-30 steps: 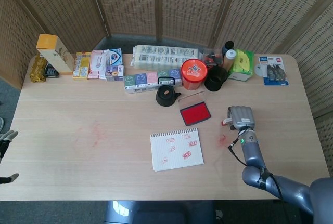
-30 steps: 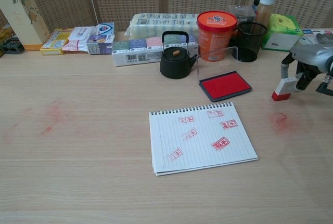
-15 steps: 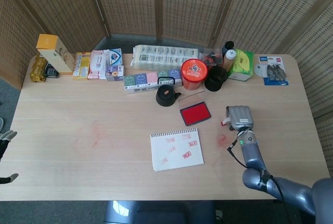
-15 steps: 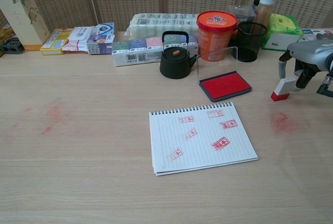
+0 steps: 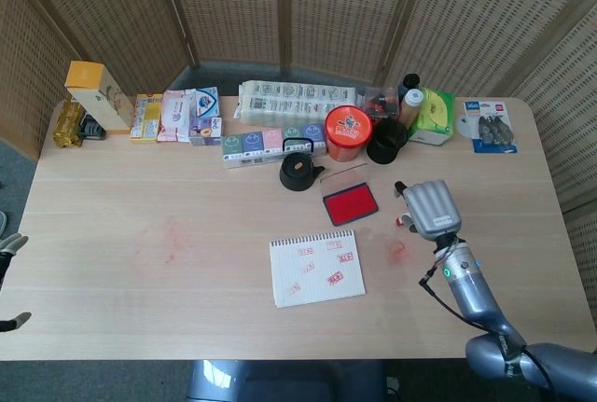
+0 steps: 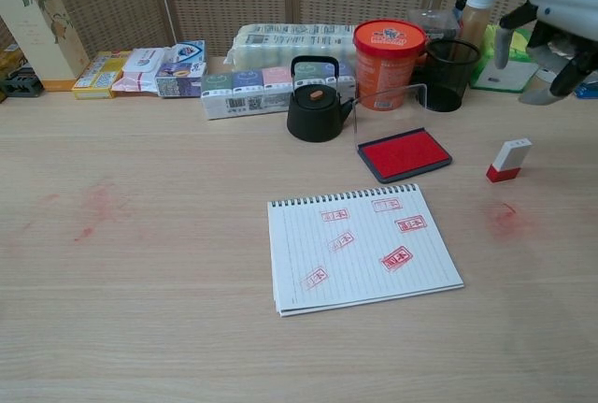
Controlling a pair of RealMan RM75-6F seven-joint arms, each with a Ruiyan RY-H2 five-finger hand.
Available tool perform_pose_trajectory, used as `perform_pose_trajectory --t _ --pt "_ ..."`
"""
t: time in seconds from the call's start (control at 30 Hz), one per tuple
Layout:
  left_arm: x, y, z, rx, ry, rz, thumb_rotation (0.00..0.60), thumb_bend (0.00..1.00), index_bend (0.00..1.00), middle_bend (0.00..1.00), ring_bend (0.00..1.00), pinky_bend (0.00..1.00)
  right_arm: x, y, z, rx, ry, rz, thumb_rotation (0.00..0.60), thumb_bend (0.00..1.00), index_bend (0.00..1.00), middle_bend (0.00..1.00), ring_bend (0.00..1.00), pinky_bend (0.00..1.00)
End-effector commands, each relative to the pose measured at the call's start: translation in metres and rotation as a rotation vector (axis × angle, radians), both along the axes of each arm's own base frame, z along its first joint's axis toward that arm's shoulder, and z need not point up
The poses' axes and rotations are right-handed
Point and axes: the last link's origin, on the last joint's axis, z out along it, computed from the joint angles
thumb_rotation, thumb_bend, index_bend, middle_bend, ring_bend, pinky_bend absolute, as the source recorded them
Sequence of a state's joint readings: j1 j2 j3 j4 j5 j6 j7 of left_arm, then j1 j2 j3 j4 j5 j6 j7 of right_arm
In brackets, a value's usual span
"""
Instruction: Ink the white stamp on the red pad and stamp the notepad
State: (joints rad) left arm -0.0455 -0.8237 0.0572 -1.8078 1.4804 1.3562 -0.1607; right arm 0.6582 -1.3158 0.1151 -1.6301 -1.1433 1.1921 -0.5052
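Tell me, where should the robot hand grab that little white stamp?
Probably by the white upper body of the stamp, coming down from above. It stands on the table leaning slightly, red inked base down, with open space all around. The right robot hand hangs open above it.

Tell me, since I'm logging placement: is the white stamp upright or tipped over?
Upright, leaning slightly: the white stamp stands on its red base on the table, free of the raised right hand.

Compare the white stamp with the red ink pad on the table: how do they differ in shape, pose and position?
The white stamp is a small block standing slightly tilted; the red ink pad is a wide, flat tray lying open. The stamp is white with a red base; the pad is red in a dark frame. The stamp sits right of the pad, apart from it. Both rest on the table, untouched.
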Motion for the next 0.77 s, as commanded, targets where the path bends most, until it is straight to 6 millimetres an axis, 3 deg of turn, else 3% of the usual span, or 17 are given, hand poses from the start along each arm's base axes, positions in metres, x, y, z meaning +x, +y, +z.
perform_pose_trajectory --t 0.03,0.13,0.27,0.37,0.47,0.77 --pt "0.002 -0.003 0.001 0.0 -0.002 -0.011 0.6 0.0 0.0 0.0 0.0 0.01 -0.005 0.038 0.033 -0.035 -0.09 0.101 0.6 0.19 0.37 0.61 0.58 0.83" --pt "0.004 -0.005 0.002 0.0 -0.002 -0.024 0.6 0.0 0.0 0.0 0.0 0.01 -0.015 0.054 0.044 -0.038 -0.11 0.104 0.6 0.18 0.35 0.51 0.37 0.7" --pt "0.006 -0.008 0.002 0.001 -0.004 -0.034 0.6 0.0 0.0 0.0 0.0 0.01 -0.026 0.07 0.052 -0.061 -0.119 0.122 0.6 0.14 0.35 0.36 0.24 0.53" --pt "0.007 -0.009 0.003 0.002 -0.002 -0.041 0.6 0.0 0.0 0.0 0.0 0.01 -0.035 0.082 0.057 -0.083 -0.118 0.127 0.56 0.07 0.31 0.27 0.16 0.37" --pt "0.009 -0.012 0.003 0.011 0.011 -0.054 0.6 0.0 0.0 0.0 0.0 0.01 -0.047 0.099 0.062 -0.093 -0.122 0.083 0.537 0.05 0.3 0.23 0.12 0.3" --pt "0.015 -0.02 0.001 0.054 0.077 -0.082 0.6 0.0 0.0 0.0 0.0 0.01 -0.071 0.152 0.078 -0.183 -0.219 0.047 0.524 0.04 0.3 0.23 0.11 0.22"
